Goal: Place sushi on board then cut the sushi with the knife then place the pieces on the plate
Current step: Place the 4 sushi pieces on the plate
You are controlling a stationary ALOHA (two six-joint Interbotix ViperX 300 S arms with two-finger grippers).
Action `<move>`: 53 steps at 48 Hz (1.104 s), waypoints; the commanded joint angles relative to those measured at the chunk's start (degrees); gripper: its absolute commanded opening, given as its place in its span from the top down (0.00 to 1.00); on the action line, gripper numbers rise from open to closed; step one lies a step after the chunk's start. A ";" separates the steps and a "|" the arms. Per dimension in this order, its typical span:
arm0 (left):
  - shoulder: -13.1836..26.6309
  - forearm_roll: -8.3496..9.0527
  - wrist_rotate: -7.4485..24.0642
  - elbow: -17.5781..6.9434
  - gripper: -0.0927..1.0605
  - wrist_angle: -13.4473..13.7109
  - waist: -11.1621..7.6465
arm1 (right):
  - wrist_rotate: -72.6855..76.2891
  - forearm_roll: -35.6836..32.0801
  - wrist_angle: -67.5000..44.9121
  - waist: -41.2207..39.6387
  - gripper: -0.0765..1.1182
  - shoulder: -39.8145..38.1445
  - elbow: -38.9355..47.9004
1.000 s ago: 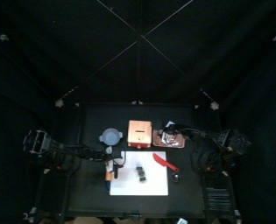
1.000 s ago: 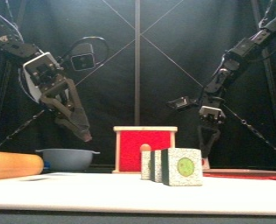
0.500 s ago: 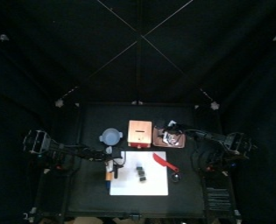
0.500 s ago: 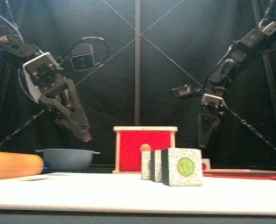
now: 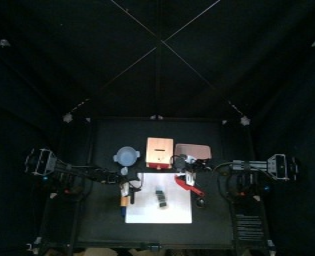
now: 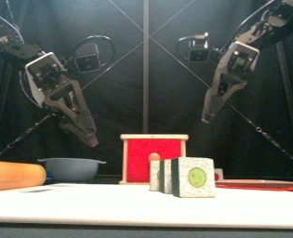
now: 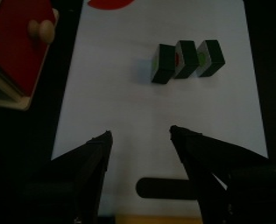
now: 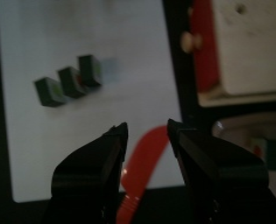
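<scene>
Three dark green sushi pieces (image 6: 183, 177) stand upright side by side on the white board (image 5: 146, 208), also seen as sushi (image 5: 160, 200), sushi (image 7: 185, 59) and sushi (image 8: 67, 80). A red knife (image 5: 187, 185) lies along the board's right edge; in the right wrist view the knife (image 8: 144, 166) shows past the jaws. My right gripper (image 6: 208, 113) hangs high above the board's right side, open and holding nothing. Left of the board, my left gripper (image 6: 89, 141) is also raised and open, with the board (image 7: 128, 96) below it.
Behind the board stand the wooden box with the red drawer front (image 6: 153, 156), a blue-grey bowl (image 6: 72, 167) to its left and a pink tray (image 5: 195, 150) to its right. A tan rounded object (image 6: 12, 174) lies at the front left.
The right arm has risen and swung from the back right toward the board, over the knife. The left arm and the sushi have stayed put.
</scene>
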 commanded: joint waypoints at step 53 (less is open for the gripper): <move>-0.97 0.00 0.00 -0.53 0.13 -0.35 0.26 | -0.18 6.94 -12.39 11.16 0.28 23.82 -12.66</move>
